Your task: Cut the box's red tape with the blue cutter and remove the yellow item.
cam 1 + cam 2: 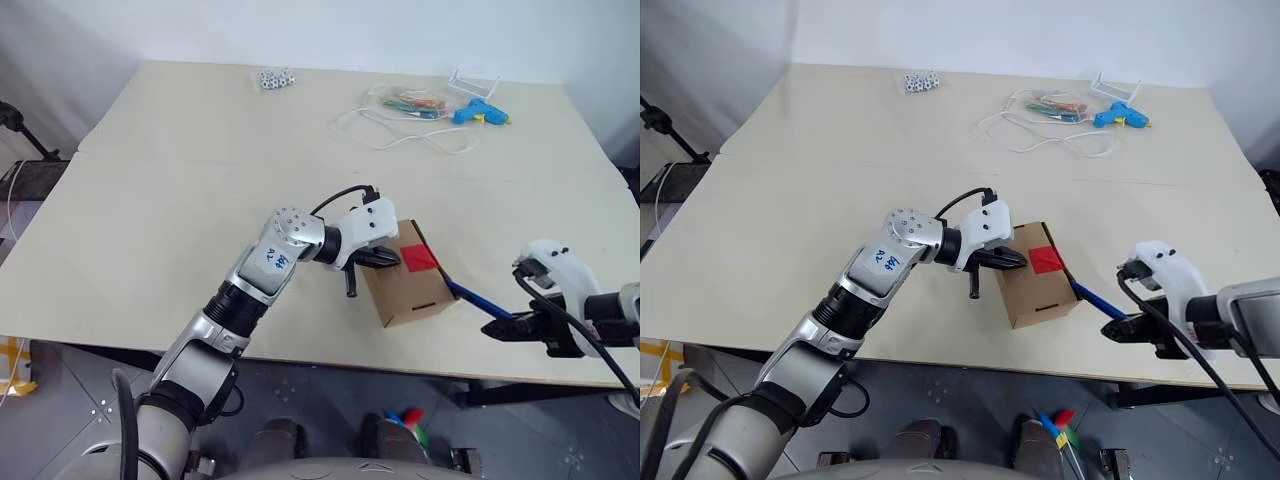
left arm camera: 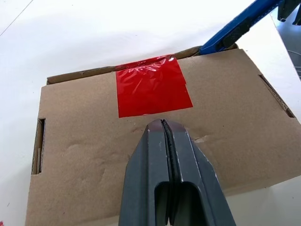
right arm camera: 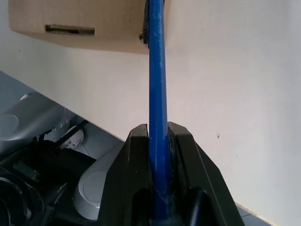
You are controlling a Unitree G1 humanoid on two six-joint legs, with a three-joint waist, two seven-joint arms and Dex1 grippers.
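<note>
Box, small brown corrugated cardboard carton, sits near the front edge of the pale table, between the two arms.

Head views: left gripper rests on the carton's top at its left side, beside the square red tape patch. Right gripper is over the tabletop near the front edge on the right, gripping the tail of the slim dark-blue pen-shaped cutter, whose tip runs up to the carton's right edge. Far back lies a light-blue glue gun with white cord, well apart. Yellow item unseen, likely inside.

Left wrist view: left gripper's fingers are clenched together, empty, pressing on the cardboard just short of the tape. Tape is glossy, wrinkled and appears to bridge the flap seam at the far edge. Cutter tip meets that edge beside the tape. This view alone gives seam and tape detail.

Right wrist view: fingers clamp the cutter shaft, which reaches the carton near its slot cutout. This view alone confirms the grasp.

Handling judgement: carton looks light, will slide and dent, so press it down on the flap, clear of the tape. Cutter is stiff, thin and smooth; the tail grip may let it twist.
</note>
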